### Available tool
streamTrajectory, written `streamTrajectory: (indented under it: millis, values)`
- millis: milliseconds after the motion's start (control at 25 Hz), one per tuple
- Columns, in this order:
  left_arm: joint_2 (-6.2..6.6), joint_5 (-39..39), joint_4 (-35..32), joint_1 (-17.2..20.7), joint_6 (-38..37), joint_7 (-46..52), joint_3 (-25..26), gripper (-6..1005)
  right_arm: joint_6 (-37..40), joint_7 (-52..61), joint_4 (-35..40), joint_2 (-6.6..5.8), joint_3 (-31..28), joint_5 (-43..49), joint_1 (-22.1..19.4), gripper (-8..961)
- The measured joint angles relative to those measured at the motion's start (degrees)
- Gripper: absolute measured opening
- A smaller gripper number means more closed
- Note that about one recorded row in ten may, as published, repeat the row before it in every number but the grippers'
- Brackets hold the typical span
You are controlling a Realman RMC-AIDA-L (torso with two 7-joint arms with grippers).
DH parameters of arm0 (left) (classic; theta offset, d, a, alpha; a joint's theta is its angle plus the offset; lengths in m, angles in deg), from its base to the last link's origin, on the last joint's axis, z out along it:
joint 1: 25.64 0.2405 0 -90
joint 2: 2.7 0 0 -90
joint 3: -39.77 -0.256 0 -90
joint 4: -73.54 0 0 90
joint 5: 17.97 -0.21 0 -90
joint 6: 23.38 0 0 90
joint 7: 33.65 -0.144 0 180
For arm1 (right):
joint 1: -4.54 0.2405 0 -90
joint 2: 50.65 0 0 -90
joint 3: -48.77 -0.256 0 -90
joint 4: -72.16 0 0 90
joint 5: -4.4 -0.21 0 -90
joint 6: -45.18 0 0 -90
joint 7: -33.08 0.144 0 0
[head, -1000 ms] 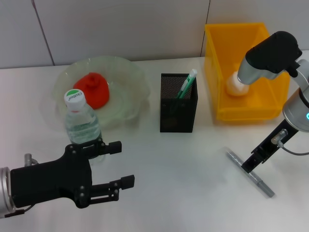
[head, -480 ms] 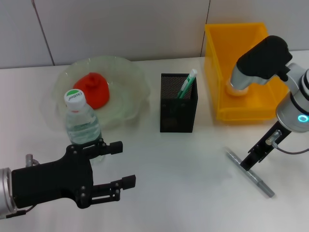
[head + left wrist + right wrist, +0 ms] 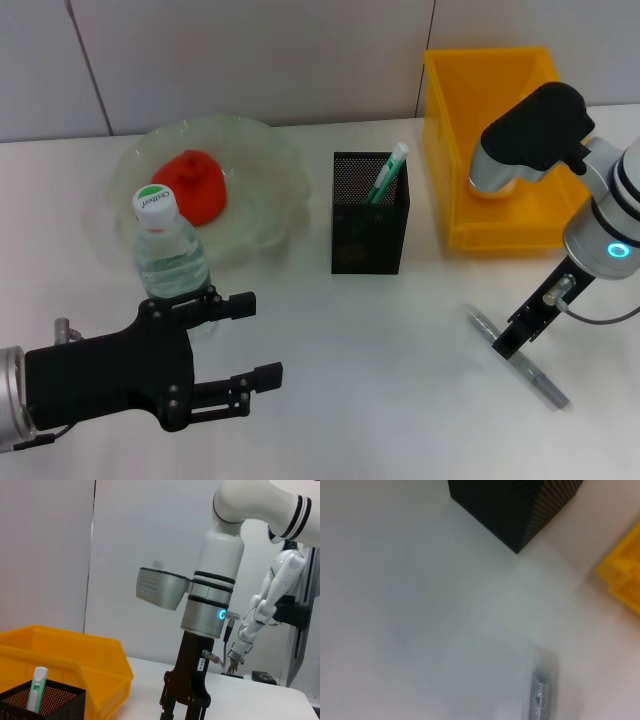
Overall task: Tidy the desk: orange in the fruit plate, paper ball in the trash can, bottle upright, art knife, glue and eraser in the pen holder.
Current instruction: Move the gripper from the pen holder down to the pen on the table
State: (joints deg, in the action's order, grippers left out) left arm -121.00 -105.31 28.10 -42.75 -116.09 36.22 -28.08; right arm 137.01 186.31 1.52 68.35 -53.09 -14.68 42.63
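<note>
Apparently the art knife (image 3: 520, 366) step is running: the right tool (image 3: 506, 344) is standing on the one knife lying on the bench (image 3: 400, 340), grip impossible to judge. Next it needs lifting toward the single pen holder (image 3: 370, 213) beyond. The left tool (image 3: 245, 342) is idling open beside one upright bottle (image 3: 170, 255).

In the head view a plate (image 3: 262, 190) sits at upper left with the orange (image 3: 192, 184) in it. The bottle (image 3: 171, 258) stands upright just below the plate, at its lower left edge. The pen holder (image 3: 369, 226) stands at centre with a glue stick (image 3: 386, 174) inside. The bin (image 3: 478, 110) lies at upper right. The knife (image 3: 522, 363) lies flat on the table (image 3: 390, 350) at lower right, well below the bin.
</note>
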Motion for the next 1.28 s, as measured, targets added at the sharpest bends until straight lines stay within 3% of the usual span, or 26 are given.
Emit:
streamTrajectory:
  millis: [1280]
  values:
    - [0.00,-0.30,0.00,-0.02,-0.09,0.00,-0.24,788,-2.27,-0.09,3.57,0.00,0.00,-0.26,0.76,626]
